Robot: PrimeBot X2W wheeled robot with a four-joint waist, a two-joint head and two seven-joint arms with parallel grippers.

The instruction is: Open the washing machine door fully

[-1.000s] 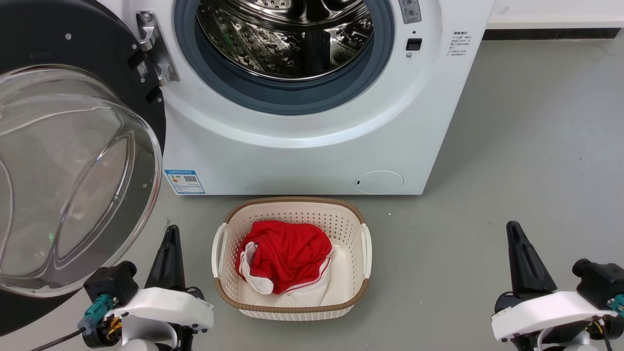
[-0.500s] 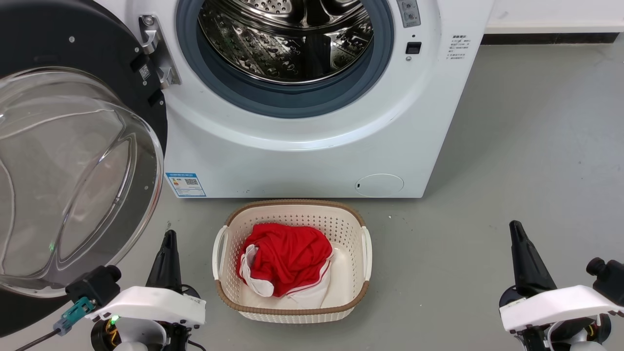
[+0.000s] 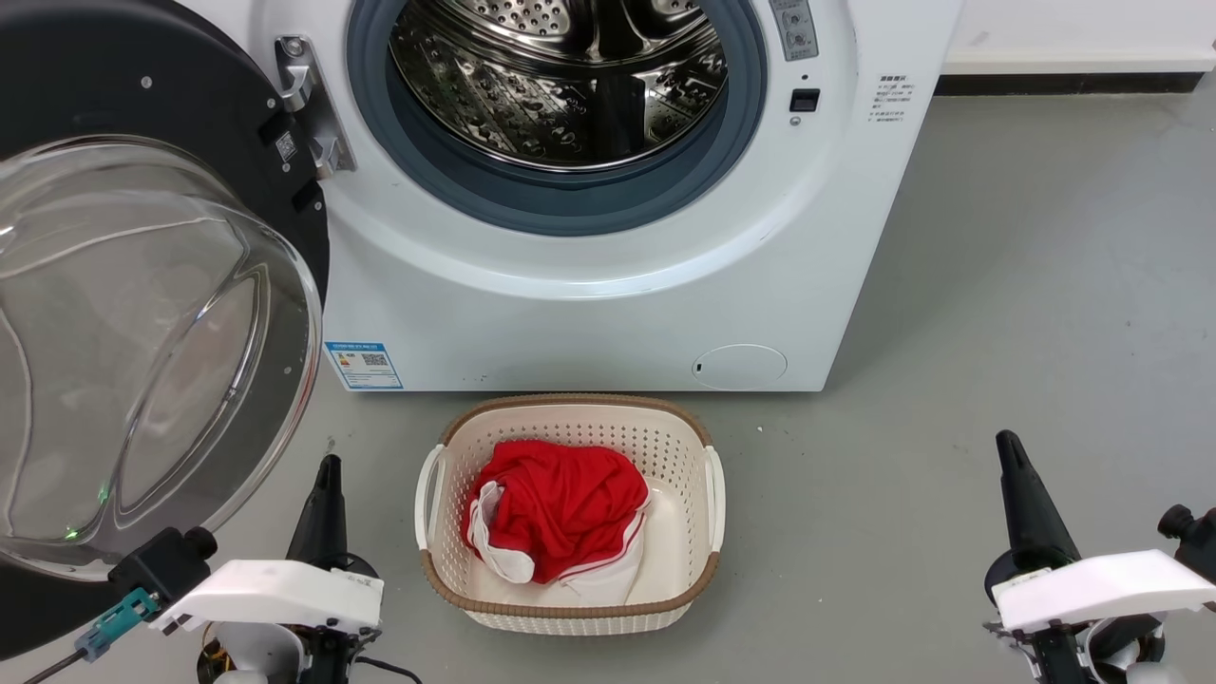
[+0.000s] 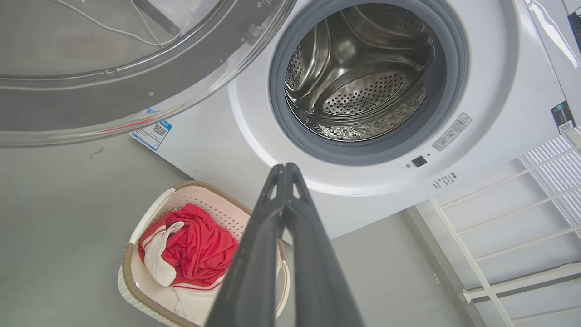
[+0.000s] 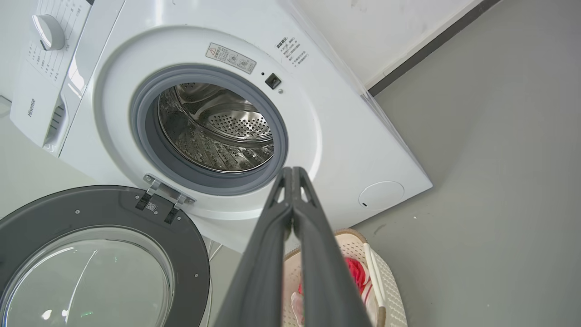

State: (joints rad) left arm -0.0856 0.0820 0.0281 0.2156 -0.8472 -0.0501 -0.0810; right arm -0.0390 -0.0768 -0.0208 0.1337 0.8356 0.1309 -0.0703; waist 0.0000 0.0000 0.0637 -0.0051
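In the head view the whole picture has slid down a little since a moment ago, so it is my camera that moved. The big round shiny black washing machine door (image 3: pixel 152 313) with its bulging clear glass window sits just as it did, swung far out to the left of the big white box-shaped washing machine (image 3: pixel 608 304). I think the job is as good as done. My left pincer (image 3: pixel 328 470) and right pincer (image 3: pixel 1010 456) are held well above the grey floor (image 3: pixel 997 285). Each has its two dark fingers pressed together, holds nothing, and is not touching the door. The holey steel drum (image 3: pixel 570 85) looks empty. The cream plastic basket (image 3: pixel 575 401) stands on the floor just in front of the machine, with a crumpled red and white cloth (image 3: pixel 560 503) inside it. In the left wrist view the fingers are together, the door's glass is at the top left, and the cloth lies in the basket below. In the right wrist view the fingers are together too. The door hangs wide open beside the drum's mouth, and a bit of the basket peeks out behind the fingers.
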